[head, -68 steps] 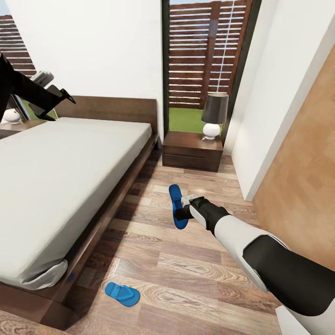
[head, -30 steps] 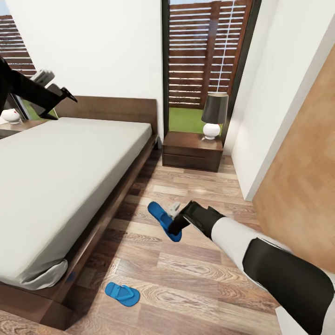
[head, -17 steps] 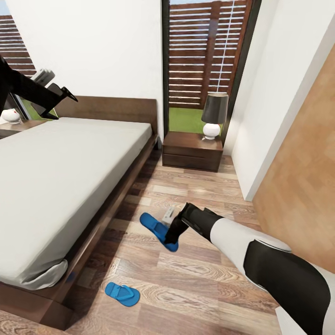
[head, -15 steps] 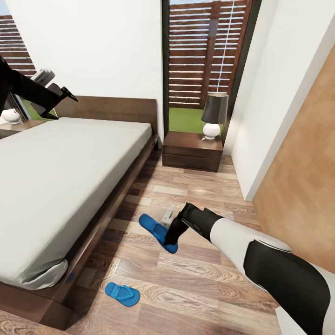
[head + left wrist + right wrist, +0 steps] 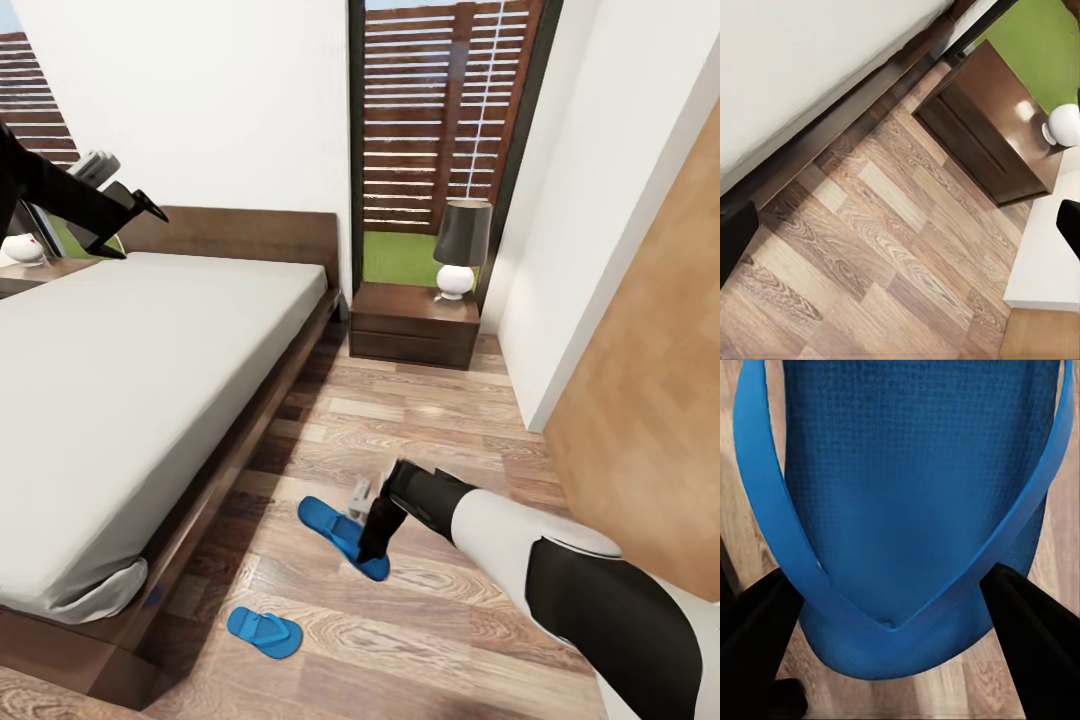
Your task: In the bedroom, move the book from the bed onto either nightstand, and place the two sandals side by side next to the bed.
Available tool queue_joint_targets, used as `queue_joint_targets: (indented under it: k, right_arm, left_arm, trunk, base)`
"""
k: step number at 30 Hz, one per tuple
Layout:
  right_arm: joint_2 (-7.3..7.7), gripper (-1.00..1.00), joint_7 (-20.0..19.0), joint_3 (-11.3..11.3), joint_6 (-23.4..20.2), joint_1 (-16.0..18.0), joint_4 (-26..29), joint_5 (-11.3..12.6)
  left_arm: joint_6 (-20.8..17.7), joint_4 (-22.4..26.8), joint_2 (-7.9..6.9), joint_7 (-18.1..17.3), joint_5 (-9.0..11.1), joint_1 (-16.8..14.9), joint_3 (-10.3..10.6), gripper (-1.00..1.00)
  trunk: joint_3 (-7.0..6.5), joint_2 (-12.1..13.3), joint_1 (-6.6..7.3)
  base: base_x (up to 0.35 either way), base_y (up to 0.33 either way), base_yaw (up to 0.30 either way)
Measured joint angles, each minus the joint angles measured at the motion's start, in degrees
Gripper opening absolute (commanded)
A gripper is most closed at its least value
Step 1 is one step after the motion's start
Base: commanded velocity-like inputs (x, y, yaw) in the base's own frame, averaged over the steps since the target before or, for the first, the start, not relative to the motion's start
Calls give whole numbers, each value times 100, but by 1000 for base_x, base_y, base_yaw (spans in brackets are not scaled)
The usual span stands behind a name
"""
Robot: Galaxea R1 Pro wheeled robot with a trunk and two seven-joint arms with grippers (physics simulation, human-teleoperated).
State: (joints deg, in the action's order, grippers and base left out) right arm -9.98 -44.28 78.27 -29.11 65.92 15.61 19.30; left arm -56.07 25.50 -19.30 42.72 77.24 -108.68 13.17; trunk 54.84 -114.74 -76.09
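Held sandal (image 5: 343,536) lowered twd floor, right gripper (image 5: 372,545) clamped on.

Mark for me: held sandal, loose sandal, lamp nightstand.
held sandal (image 5: 330,520), head view, bare sole
loose sandal (image 5: 263,632), head view, middle of the sole
lamp nightstand (image 5: 405,335), head view, drawer front
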Motion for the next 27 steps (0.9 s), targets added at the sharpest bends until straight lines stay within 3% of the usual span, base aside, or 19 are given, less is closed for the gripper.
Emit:
queue_joint_targets:
  k: [4, 8, 14, 27]
  right_arm:
    - [1, -100, -16, 269, -260, -16, 1, 5]
    - [1, -100, -13, 381, -631, -22, 2, 16]
    - [0, -100, -36, 432, -931, -25, 1, 50]
    - [0, -100, -47, 439, -1054, -26, -14, 41]
  left_arm:
    - [-82, -1, -6, 4, -3, -1, 5, 100]
    - [-117, -1, -14, 3, -5, -1, 5, 100]
    - [-139, -21, -20, 12, -11, 0, 11, 100]
    - [-151, -79, -85, 4, -35, 0, 14, 100]
  trunk:
    - [0, 0, 0]
    - [0, 0, 0]
    - [0, 0, 0]
    - [0, 0, 0]
  base:
    - [0, 177, 0]
    - [0, 237, 0]
    - [0, 110, 0]
    - [0, 155, 0]
